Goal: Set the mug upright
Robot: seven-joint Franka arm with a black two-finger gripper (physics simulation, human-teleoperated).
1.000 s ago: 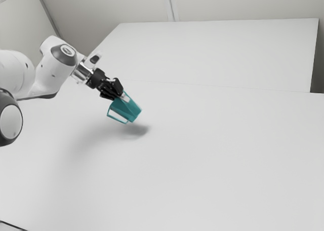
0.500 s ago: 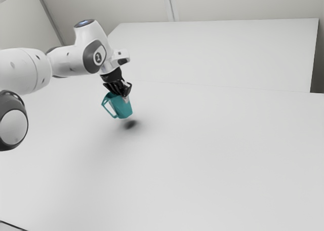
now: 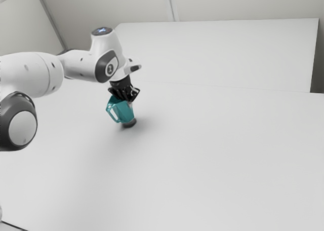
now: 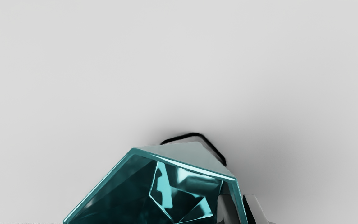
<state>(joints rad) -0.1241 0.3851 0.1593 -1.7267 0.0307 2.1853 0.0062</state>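
Hand (image 3: 126, 100): closed on one wall of the mug (image 3: 122, 111), with only the thickness of that wall between the fingers. In my wrist view, one finger (image 4: 225, 211) is inside the mouth and the other (image 4: 256, 210) is against the outside of the same wall. The hand is pitched downward, above the mug, at the end of the arm (image 3: 38, 74), which reaches in from the exterior view's left.

Mug: teal, glossy, with flat-sided walls and an angular rim. Its mouth is up toward the hand and its base down toward the desk (image 3: 212, 155). I find it close to upright; whether it leans slightly I cannot tell. The handle (image 3: 113, 113) is on the side toward the exterior view's left. The interior shows bright reflections on dark teal faces.

Base: very near the desk, with a compact dark shadow (image 3: 130, 124) directly below it. My wrist view shows a black outline beside the lower end of the mug. Contact between base and desk I cannot confirm.

Surroundings: the desk is plain and pale, with a broad, soft shadow around the mug. Beyond it is a flat white panel (image 3: 217, 51), and behind that a pale wall (image 3: 111, 5).
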